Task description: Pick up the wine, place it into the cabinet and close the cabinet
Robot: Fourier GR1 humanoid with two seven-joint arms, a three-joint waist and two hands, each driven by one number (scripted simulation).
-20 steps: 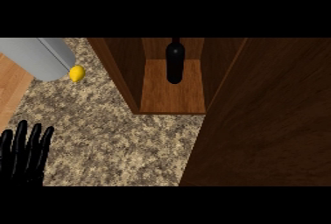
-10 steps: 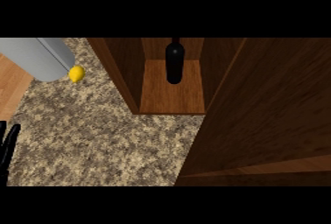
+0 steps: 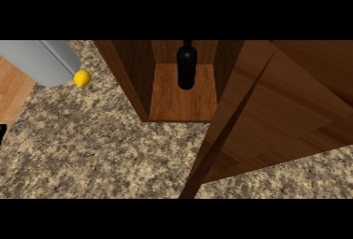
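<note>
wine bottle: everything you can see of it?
The wine bottle is dark, nearly black and glossy, seen from steeply above. It stands upright on the floor of the open wooden cabinet, towards the back, midway between the side walls. Nothing but that floor touches it; no hand is near. No label or cap detail is discernible.

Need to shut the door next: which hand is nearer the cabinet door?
Cannot rank them. Only a sliver of the left hand shows, at the left edge, far left of the door; the right hand is out of view.

dark wine bottle upright inside open wooden cabinet.
</note>
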